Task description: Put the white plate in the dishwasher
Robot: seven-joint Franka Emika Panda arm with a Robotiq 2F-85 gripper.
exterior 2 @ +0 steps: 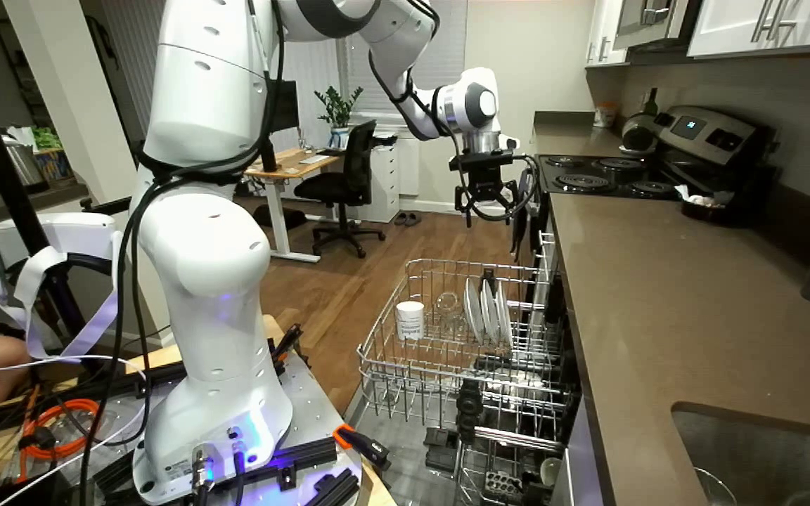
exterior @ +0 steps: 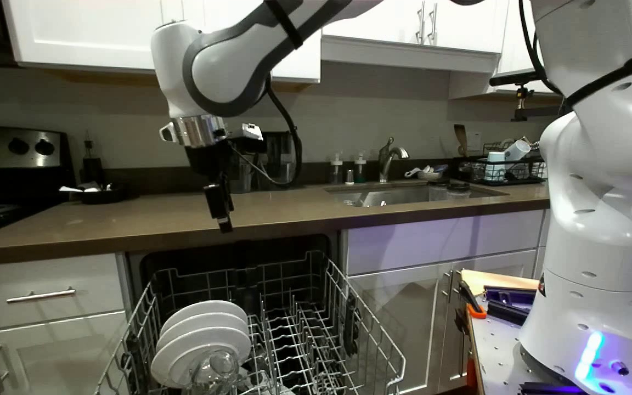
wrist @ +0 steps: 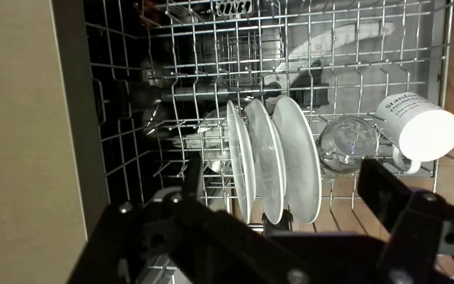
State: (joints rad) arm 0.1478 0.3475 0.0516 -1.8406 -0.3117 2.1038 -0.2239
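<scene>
Three similar white plates stand on edge side by side in the dishwasher's pulled-out wire rack; I cannot tell which is the white plate of the task. The front one (exterior: 198, 356) faces an exterior view; the group also shows in an exterior view (exterior 2: 489, 313) and in the wrist view (wrist: 300, 161). The dishwasher (exterior: 288, 249) has a dark interior under the counter; its grey rack (exterior 2: 440, 263) is out. My gripper (exterior: 220, 216) hangs above the rack, pointing down, fingers apart and empty. In the wrist view the fingers (wrist: 281, 169) spread wide around the plates' outline, above them.
A clear glass (wrist: 347, 144) and a white mug (wrist: 416, 118) stand in the rack beside the plates. The counter edge (wrist: 67, 118) runs along the rack's side. A sink (exterior: 393, 195) and a dish rack (exterior: 505, 167) are along the counter. Upper cabinets (exterior: 91, 33) hang behind the arm.
</scene>
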